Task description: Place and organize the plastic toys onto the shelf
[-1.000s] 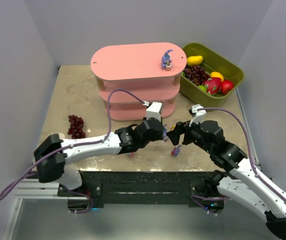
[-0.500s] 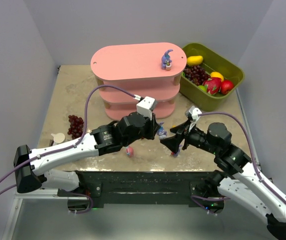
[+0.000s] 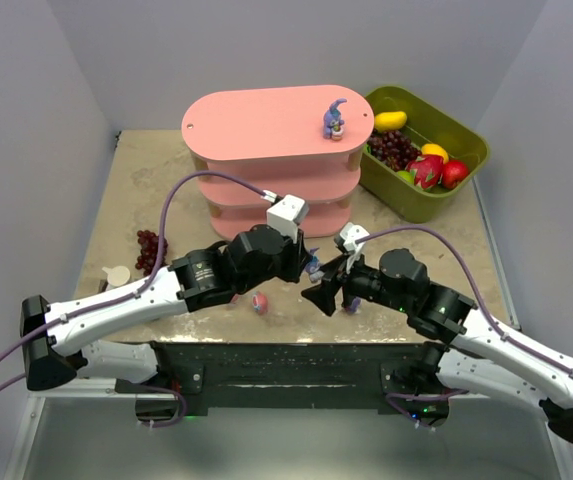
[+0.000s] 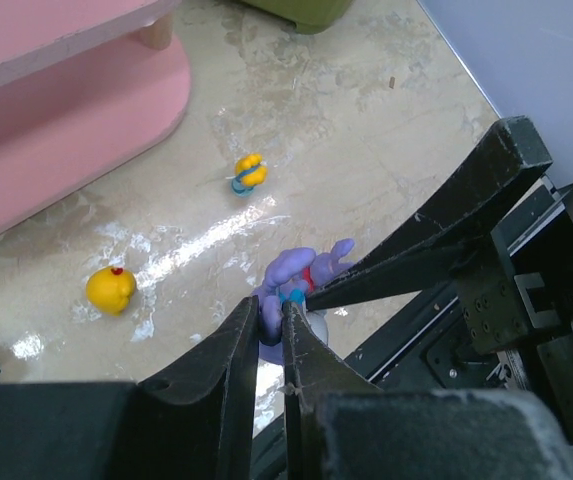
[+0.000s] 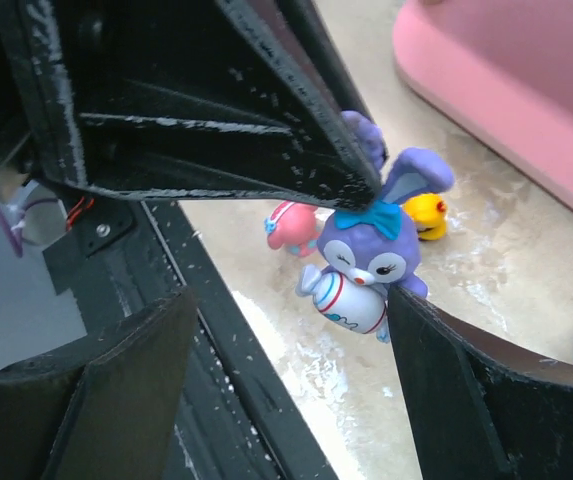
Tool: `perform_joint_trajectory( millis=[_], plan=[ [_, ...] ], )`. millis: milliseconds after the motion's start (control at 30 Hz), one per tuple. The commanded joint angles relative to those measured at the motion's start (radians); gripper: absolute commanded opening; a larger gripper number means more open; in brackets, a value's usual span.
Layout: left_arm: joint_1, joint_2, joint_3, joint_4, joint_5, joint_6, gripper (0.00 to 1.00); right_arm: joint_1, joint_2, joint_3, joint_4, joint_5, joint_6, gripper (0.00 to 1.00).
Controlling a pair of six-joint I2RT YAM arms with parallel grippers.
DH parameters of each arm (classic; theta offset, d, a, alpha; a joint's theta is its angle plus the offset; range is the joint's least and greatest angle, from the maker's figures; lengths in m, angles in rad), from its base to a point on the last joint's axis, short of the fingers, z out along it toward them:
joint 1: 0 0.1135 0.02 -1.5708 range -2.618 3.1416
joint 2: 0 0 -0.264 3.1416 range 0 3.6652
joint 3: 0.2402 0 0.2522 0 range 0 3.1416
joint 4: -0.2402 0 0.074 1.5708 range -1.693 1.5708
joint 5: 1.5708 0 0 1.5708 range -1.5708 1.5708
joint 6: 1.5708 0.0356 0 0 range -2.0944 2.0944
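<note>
My left gripper (image 4: 271,310) is shut on a purple-blue bunny (image 4: 301,278) by its ear side and holds it above the table near the front edge (image 3: 313,268). My right gripper (image 5: 291,330) is open, and the bunny (image 5: 371,255) hangs between its fingers against the right-hand finger (image 5: 486,400). A second bunny (image 3: 334,120) stands on the top board of the pink shelf (image 3: 256,122). A pink toy (image 5: 296,228) and a yellow toy (image 5: 426,215) lie on the table below. A yellow toy (image 4: 111,290) and a yellow-blue toy (image 4: 249,173) lie near the shelf's base (image 4: 76,110).
An olive-green bin (image 3: 456,135) with fake fruit stands right of the shelf. A dark red grape bunch (image 3: 147,250) lies on the left of the table. Another small purple toy (image 3: 351,303) shows under the right gripper (image 3: 328,290). The black front rail (image 5: 226,380) is just below.
My right gripper has moved left and closed in on the bunny held by the left gripper. The left arm has drawn back a little, still holding the bunny.
</note>
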Motion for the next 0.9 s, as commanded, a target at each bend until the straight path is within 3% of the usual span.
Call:
perform_joint_trajectory(
  millis=[0,233,867],
  plan=[
    [0.0,-0.047,0.014,0.04,0.038,0.009,0.0,0.004,-0.013,0.02,0.087,0.108,-0.038,0.79],
    [0.0,-0.071,0.008,0.001,0.03,0.029,0.0,0.005,-0.036,0.062,0.029,0.177,-0.063,0.79],
    [-0.002,-0.097,-0.004,0.001,0.147,0.07,0.0,0.068,0.037,0.083,0.09,0.108,-0.126,0.8]
  ],
)
